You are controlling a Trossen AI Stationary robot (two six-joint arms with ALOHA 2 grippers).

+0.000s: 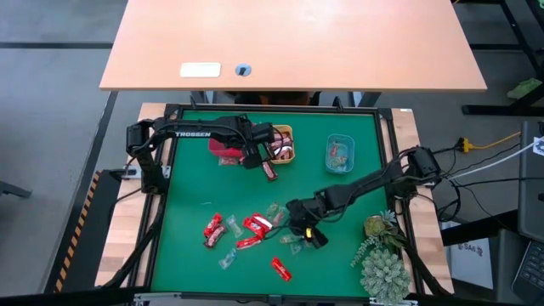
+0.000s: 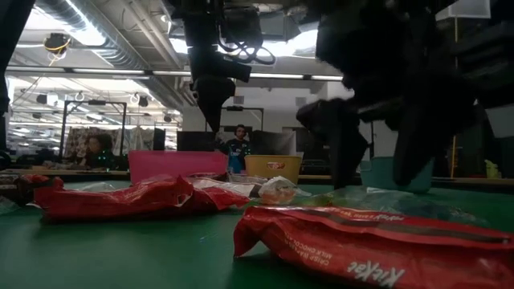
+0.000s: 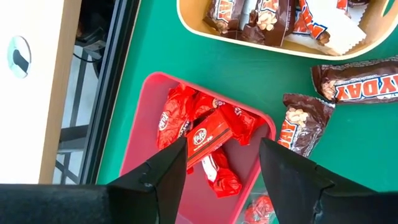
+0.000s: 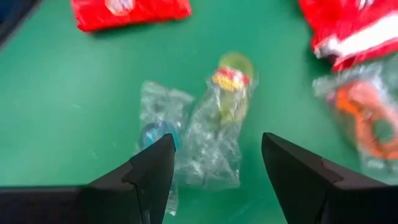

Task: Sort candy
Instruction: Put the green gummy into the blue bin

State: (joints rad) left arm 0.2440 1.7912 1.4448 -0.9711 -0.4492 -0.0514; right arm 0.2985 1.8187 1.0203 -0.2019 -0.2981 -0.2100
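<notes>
My left gripper [image 3: 221, 149] hovers open above the red tray [image 3: 146, 99], where red-wrapped candy [image 3: 208, 134] is piled; I see nothing between its fingers. Brown bars fill the orange tray [image 1: 285, 144], and two more [image 3: 360, 81] lie on the mat beside it. My right gripper [image 4: 217, 146] is open low over the loose pile [image 1: 246, 229]. Its fingers stand on either side of a clear-wrapped sweet [image 4: 217, 124] that lies flat on the mat, apart from it. A second clear one [image 4: 158, 124] lies just beside that.
A teal tray [image 1: 340, 153] holding a few sweets stands at the far right of the mat. A spiky green plant [image 1: 382, 255] sits at the near right corner, close to my right arm. Red wrappers [image 2: 377, 249] lie scattered near the front edge.
</notes>
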